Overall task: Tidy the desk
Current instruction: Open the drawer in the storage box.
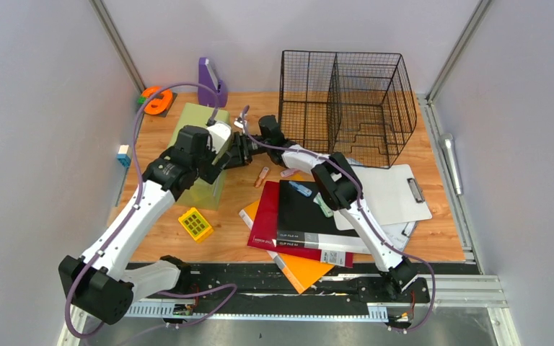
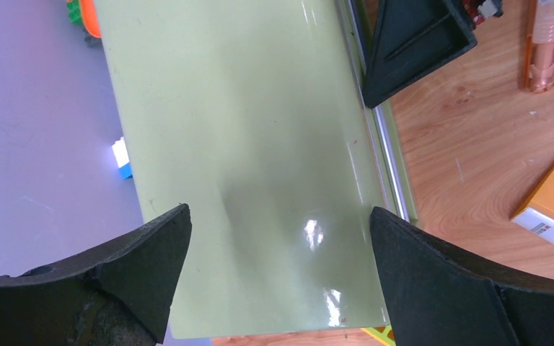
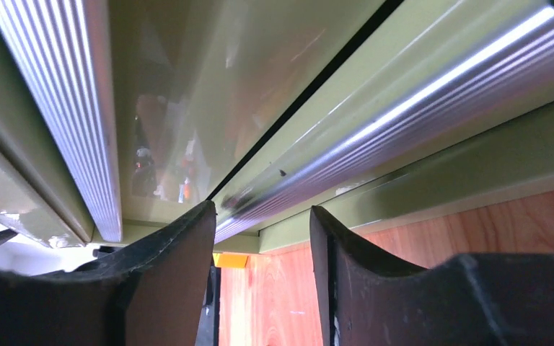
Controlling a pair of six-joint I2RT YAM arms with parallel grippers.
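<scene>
- Top external view: the table [image 1: 160, 241] is a wood-grain slab filling the middle of the frame. Grey walls run round it and both arms reach in from the bottom edge.
- A pale green drawer box stands on the table, left of centre. Both arms meet over it.
- Left wrist view: the left gripper [image 2: 278, 216] hangs above the green drawer box with its jaws spread wide, holding nothing. The glossy surface shows between them.
- The right gripper [image 3: 263, 209] noses in at the drawer box's right-hand side. In the right wrist view a ridged metal drawer handle sits right at the gap between its fingertips and the jaws are partly apart. Honestly can't tell if it's pinching the handle or not.
- A black wire basket [image 1: 346, 101] stands in the upper right of the top view.
- Lower centre: a red folder [image 1: 263, 216], a black folder [image 1: 303, 216] and an orange folder [image 1: 306, 274] overlap in a pile. A clipboard [image 1: 393, 191] lies just right of them.
- A yellow block [image 1: 195, 223] sits lower left. An orange tape roll [image 1: 157, 101] and a purple holder [image 1: 211, 83] are up at the upper left.
</scene>
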